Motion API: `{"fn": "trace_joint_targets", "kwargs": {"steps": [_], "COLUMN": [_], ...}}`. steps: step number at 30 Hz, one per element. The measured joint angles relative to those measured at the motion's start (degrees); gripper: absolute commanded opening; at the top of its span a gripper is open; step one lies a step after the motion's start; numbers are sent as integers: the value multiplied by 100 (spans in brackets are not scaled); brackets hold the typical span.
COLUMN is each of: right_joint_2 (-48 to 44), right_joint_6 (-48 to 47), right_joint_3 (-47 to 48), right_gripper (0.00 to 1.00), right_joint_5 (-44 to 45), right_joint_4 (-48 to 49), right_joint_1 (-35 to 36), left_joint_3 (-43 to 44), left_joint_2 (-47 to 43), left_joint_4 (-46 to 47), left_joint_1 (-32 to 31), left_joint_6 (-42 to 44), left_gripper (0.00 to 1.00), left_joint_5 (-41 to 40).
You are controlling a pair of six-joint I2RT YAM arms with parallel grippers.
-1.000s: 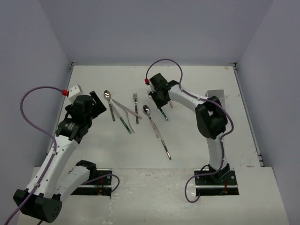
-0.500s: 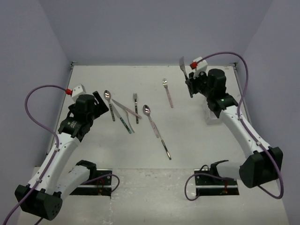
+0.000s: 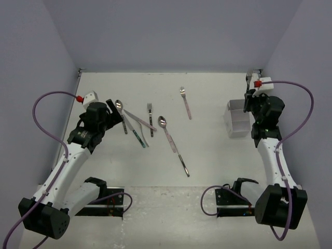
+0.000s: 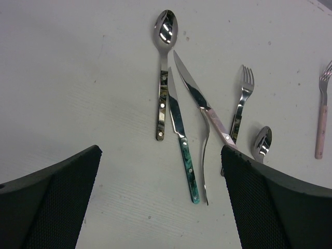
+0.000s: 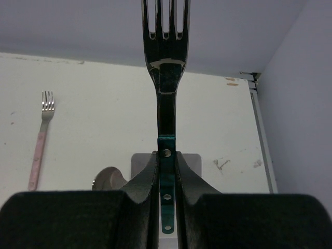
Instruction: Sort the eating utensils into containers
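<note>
My right gripper [image 3: 251, 97] is shut on a teal-handled fork [image 5: 166, 78], tines up, above the white-grey container [image 3: 231, 129] at the right; the container's wall [image 5: 193, 158] shows behind my fingers. My left gripper [image 3: 110, 110] is open and empty, well above the table beside the utensil cluster. In the left wrist view, between my open jaws [image 4: 161, 207], lie a dark-handled spoon [image 4: 162, 67], a teal-handled knife [image 4: 182, 145], a pink-handled knife [image 4: 199, 101] and a dark-handled fork [image 4: 242, 98]. A pink-handled fork [image 3: 185, 102] lies apart mid-table.
A long spoon [image 3: 168, 134] and a dark-handled piece [image 3: 184, 166] lie in line near the table's middle. A rounded metal shape [image 5: 106, 177] shows beside the container. Walls enclose the table on the left, back and right.
My right arm has swung from the table's middle to the far right, carrying the teal-handled fork over the container. My left gripper has edged closer to the utensil cluster.
</note>
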Motion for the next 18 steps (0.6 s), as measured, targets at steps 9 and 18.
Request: {"fn": "trace_joint_targets", "kwargs": {"steps": [9, 18], "right_joint_2": [227, 599], "right_joint_6": [-542, -1104], "right_joint_3": [-1419, -1692], "right_gripper": [6, 11], "right_joint_5": [-763, -1932], "right_joint_4": [1534, 2015], "right_joint_1": [-262, -660], "left_joint_3": [0, 0], "left_joint_2": [13, 13], "left_joint_4": [15, 13], "left_joint_1": [-2, -2], "left_joint_6": [72, 72], "left_gripper": [100, 100], "left_joint_5": [7, 2]}}
